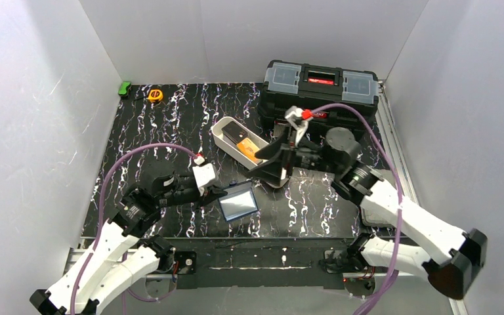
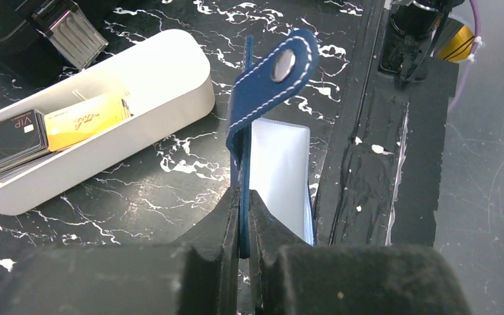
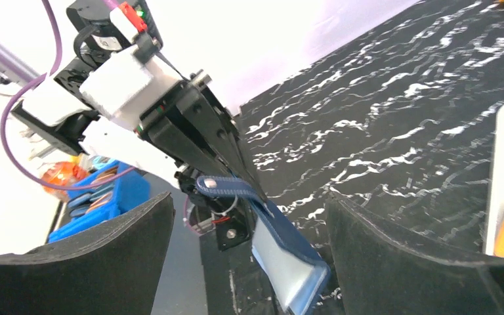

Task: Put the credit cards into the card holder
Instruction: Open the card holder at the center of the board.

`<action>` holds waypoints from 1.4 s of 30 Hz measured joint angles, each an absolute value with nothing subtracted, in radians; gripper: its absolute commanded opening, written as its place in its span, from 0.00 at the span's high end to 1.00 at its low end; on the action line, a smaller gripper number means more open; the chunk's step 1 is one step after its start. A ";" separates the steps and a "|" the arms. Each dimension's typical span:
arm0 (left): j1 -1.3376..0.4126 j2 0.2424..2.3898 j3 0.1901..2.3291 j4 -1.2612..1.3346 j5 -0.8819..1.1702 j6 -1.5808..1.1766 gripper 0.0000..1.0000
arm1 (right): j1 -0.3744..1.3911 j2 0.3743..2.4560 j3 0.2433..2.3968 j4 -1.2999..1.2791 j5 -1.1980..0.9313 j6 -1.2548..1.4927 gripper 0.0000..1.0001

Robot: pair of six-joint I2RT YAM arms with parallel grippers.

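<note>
Two fingers of the left gripper (image 2: 243, 200) clench the navy card holder (image 2: 270, 77) at lower centre of the top view, snap tab up, pale blue lining showing. The left wrist view shows a black "VIP" credit card (image 2: 10, 134) beside an orange credit card (image 2: 85, 119) in the white tray (image 2: 164, 85). The right gripper (image 1: 272, 164), spread wide and grasping nothing, covers the tray's lower-right end, with the toolbox (image 1: 320, 88) behind.

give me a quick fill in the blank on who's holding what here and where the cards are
The left gripper is shut on the navy-blue folding wallet; the right gripper is ____.
The long white oblong tray holds an orange-yellow plastic card beside a ____ plastic card marked VIP.
Neither card is yet inside the folding ____.
Missing words: open; black; wallet.
</note>
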State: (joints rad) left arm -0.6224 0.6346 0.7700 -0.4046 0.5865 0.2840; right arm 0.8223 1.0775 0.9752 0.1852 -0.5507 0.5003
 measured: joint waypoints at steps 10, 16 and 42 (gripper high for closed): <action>-0.611 0.701 0.878 -0.331 0.553 0.128 1.00 | 0.772 0.899 0.735 0.151 -0.521 0.498 0.13; -0.591 0.731 0.944 -0.294 0.562 0.052 1.00 | 0.767 0.889 0.672 0.129 -0.542 0.501 0.14; -0.558 0.777 0.992 -0.283 0.659 -0.051 1.00 | 0.725 0.835 0.609 0.190 -0.503 0.508 0.36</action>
